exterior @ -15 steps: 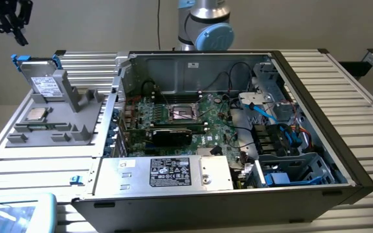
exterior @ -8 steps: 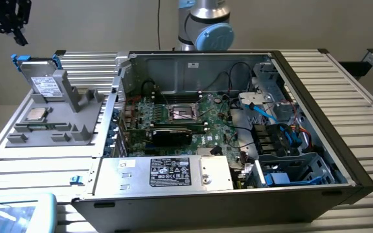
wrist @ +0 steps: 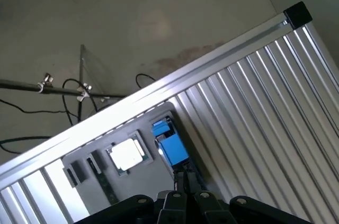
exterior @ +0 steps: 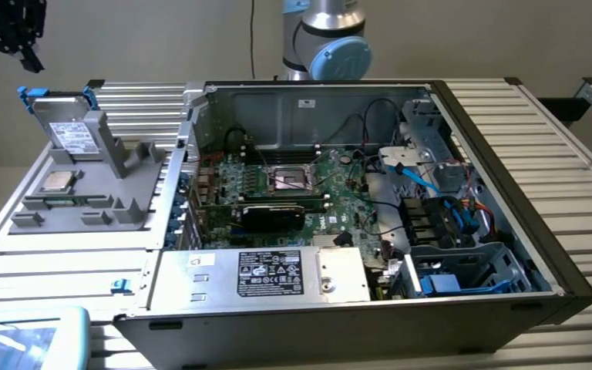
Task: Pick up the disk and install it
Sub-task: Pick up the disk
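Exterior view: disk (exterior: 70, 132) sits propped on edge in the grey fixture (exterior: 90, 202) on the table (exterior: 49, 262), blue tabs up, probably for easy access. Claw (exterior: 27, 60) hangs above, well apart.
Wrist view: claw (wrist: 185, 181) pressed together and empty, looking down at the disk (wrist: 170, 144) beside the processor chip (wrist: 127, 153).

Silver-grey disk (exterior: 72, 132), white-labelled, blue-framed, upright in a grey holder (exterior: 121, 166) at the exterior view's left.

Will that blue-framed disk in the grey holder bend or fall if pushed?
Probably won't bend: the disk looks like a flat metal slab in a hard frame. Standing on edge in the grey holder, it might tip from a sideways bump. Being metal, likely heavy for its size.
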Controlling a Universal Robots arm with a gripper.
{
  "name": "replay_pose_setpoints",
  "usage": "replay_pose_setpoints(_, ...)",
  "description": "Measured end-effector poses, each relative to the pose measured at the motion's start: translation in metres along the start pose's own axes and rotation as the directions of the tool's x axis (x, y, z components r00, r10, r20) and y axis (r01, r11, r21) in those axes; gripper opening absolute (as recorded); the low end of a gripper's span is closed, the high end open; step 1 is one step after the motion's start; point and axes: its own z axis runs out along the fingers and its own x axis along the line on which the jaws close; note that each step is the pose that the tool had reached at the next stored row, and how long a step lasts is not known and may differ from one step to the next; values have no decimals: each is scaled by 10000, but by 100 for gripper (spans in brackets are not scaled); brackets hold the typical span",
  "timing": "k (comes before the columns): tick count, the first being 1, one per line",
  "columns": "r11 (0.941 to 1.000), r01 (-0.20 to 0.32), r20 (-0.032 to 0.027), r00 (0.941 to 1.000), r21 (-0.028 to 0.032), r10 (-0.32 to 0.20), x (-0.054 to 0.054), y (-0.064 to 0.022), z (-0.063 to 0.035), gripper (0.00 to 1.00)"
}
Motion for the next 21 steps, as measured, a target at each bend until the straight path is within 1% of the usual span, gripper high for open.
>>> replay_pose_setpoints(2,9993,370,-16,9993,-16,-370,0,0,0,11)
replay_pose_setpoints(5,9959,902,-37,9959,-39,-902,0,0,2,11)
replay_pose_setpoints(7,9920,1264,-51,9920,-55,-1265,0,0,3,11)
replay_pose_setpoints(10,9835,1806,-71,9835,-81,-1807,0,0,5,11)
replay_pose_setpoints(13,9722,2338,-88,9722,-108,-2339,0,0,7,11)
replay_pose_setpoints(16,9580,2864,-105,9580,-135,-2865,0,0,9,11)
replay_pose_setpoints(19,9410,3380,-120,9410,-164,-3382,0,0,10,11)
replay_pose_setpoints(21,9282,3715,-128,9282,-182,-3718,0,0,12,11)
